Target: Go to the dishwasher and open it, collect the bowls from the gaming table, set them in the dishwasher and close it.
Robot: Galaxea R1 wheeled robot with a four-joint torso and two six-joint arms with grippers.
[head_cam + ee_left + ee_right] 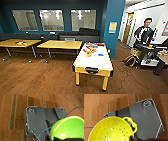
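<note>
The gaming table (93,65), with its white top and yellow edge band, stands just ahead in the head view. Small bright things lie on its far half: orange ones (88,51) and a blue one (100,54); I cannot tell which are bowls. In the left wrist view a lime green bowl (70,127) hangs above the carpet, with my left gripper (56,138) shut on its rim. The right wrist view has a yellow bowl (111,131) with small holes and a loop handle, held by my right gripper (134,138) over the carpet. The dishwasher is out of view.
Two wooden-topped tables (60,44) (15,43) stand at the left before a dark bench (80,36). A teal pillar (113,25) rises right of the gaming table. A person (144,32) with a control rig is at the far right. Brown carpet (37,75) lies open to the left.
</note>
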